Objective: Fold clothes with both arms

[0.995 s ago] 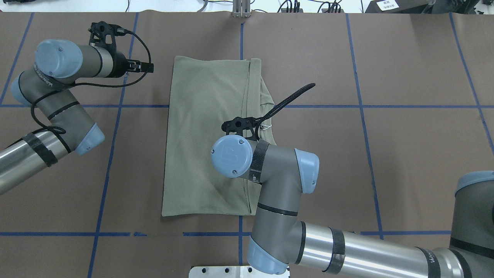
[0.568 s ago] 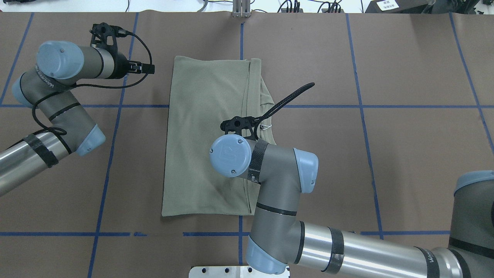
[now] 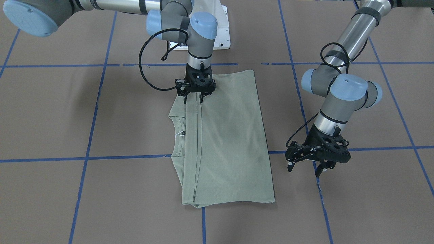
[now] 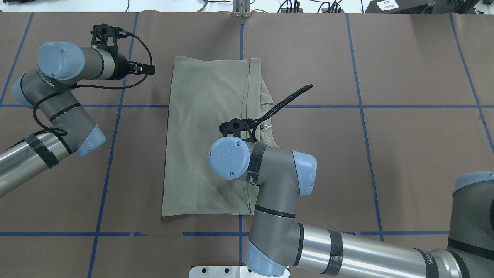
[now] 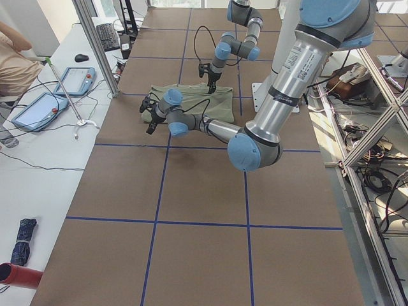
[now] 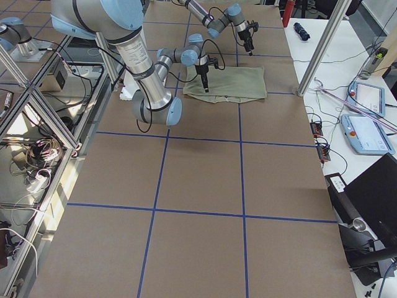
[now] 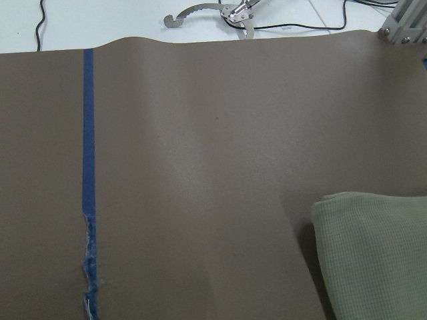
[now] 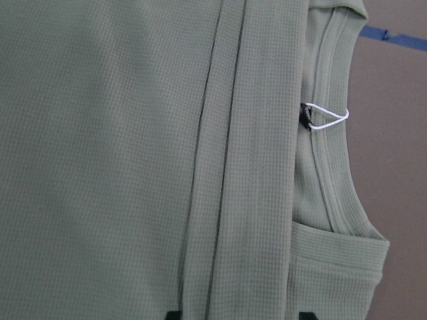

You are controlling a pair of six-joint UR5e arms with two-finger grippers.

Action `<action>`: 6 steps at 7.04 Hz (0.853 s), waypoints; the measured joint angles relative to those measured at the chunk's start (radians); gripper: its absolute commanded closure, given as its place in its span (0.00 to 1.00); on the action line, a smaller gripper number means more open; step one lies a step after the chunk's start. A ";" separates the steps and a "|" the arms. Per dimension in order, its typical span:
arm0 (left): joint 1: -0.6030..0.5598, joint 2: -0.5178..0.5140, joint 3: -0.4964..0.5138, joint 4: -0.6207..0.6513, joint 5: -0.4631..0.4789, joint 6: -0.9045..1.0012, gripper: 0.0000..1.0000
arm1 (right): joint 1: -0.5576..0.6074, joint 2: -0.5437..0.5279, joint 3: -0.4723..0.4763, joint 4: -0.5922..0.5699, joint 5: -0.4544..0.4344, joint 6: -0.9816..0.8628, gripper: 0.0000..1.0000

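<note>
Slightly nearer to the robot than one second ago, the right gripper stands over the near part of the folded sage-green shirt, its fingers spread on both sides of the folded-in strip; from overhead the wrist hides them. The shirt lies flat in the middle of the table, with the collar half covered and part of its ribbing and the white string loop clear. Farther out, the left gripper is released, fingers apart, beside the shirt's far corner and not touching it.

Printed in white along the grey joint sleeve of the left silver-tube robot arm: a word starting "WAN", remainder unclear. Embossed on the right silver-tube robot arm's light blue round cap: a logo, illegible. On the white paper label at the far edge: print too small to read.
</note>
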 measured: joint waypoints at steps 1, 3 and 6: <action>0.000 0.000 0.000 0.000 0.000 0.000 0.00 | -0.004 0.000 0.000 0.010 0.000 0.000 0.34; 0.000 0.000 0.000 0.000 0.000 0.000 0.00 | -0.019 -0.002 -0.007 0.034 0.001 0.000 0.35; 0.000 0.000 0.000 0.000 0.000 0.000 0.00 | -0.031 -0.009 -0.013 0.032 -0.001 -0.003 0.65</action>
